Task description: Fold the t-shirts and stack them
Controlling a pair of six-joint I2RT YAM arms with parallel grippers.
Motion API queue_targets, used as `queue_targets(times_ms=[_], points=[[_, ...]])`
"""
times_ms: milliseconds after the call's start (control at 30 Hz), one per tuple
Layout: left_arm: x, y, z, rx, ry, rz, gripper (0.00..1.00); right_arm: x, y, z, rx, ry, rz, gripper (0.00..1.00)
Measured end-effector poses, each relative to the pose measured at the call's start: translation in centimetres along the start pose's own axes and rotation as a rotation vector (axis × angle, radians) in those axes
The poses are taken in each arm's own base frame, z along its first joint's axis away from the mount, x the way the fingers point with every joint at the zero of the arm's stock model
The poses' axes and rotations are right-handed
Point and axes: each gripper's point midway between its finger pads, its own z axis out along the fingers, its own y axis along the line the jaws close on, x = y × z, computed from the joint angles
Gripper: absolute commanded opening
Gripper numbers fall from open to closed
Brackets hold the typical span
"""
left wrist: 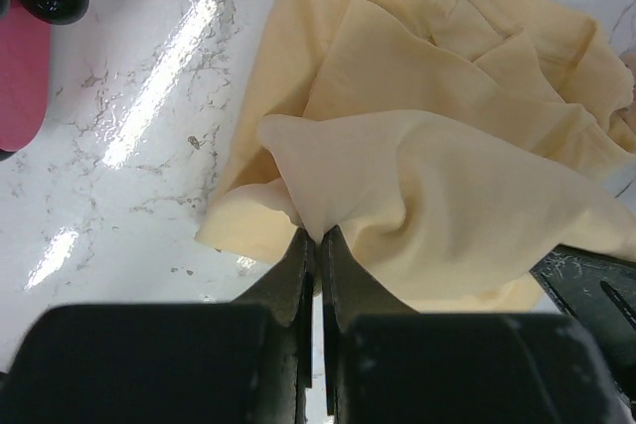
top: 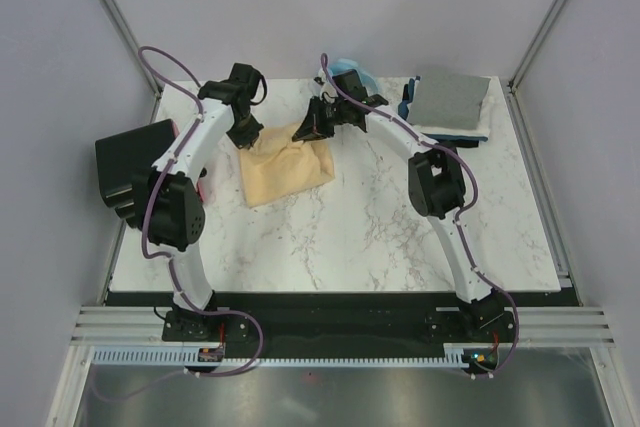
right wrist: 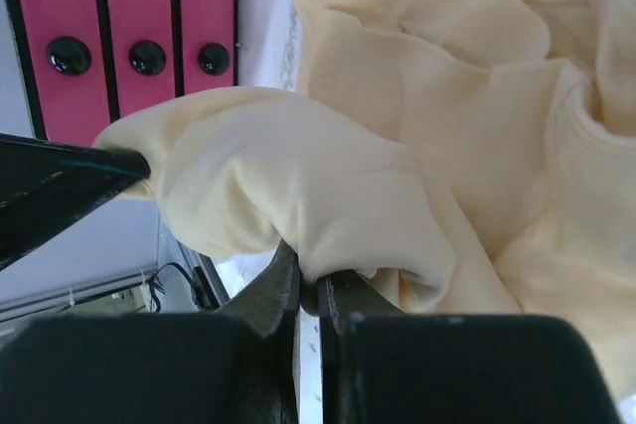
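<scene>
Top external view showed one yellow t-shirt point(top: 285, 169) lying bunched on the table point(top: 380, 237), slightly left of centre. Only the wrist views showed the grips: left gripper point(left wrist: 312, 245) and right gripper point(right wrist: 310, 285), both closed, each pinching its cloth. Only from above appeared three folded t-shirts point(top: 450, 97), stacked at the far right corner.

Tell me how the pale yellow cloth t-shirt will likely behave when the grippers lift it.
The pale yellow cloth t-shirt will probably hang limp: it bunches into soft folds at the left gripper and right gripper. It looks thin and light. Pinched only by small folds, it might slip out.
</scene>
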Motion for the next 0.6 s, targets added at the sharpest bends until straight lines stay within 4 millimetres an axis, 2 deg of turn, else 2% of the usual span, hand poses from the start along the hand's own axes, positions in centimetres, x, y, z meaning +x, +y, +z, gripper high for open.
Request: queue_targets(times_ms=[200,433,533,567,600], points=[[-0.2,0.3,1.6,-0.034,0.011,0.001,0.02,-1.7,0.1,1.5,-0.061,-0.057,0.007,0.11],[-1.1,-0.2,3.7,-0.061,0.023,-0.002,0.02,-1.9,-1.6,2.9,-0.037,-0.082,0.043,0.18],[-1.8,-0.5,4.7,-0.068,0.025,-0.01,0.04,-2.1,-2.1,3.1,-0.02,-0.094,0.051,0.35],[-2.0,-0.6,5.0,-0.071,0.025,-0.013,0.09,-2.2,-2.2,3.1,-0.013,-0.101,0.054,0.5],[-2.3,-0.6,5.2,-0.072,0.025,-0.017,0.11,-2.4,-2.3,3.1,-0.008,-0.11,0.055,0.5]])
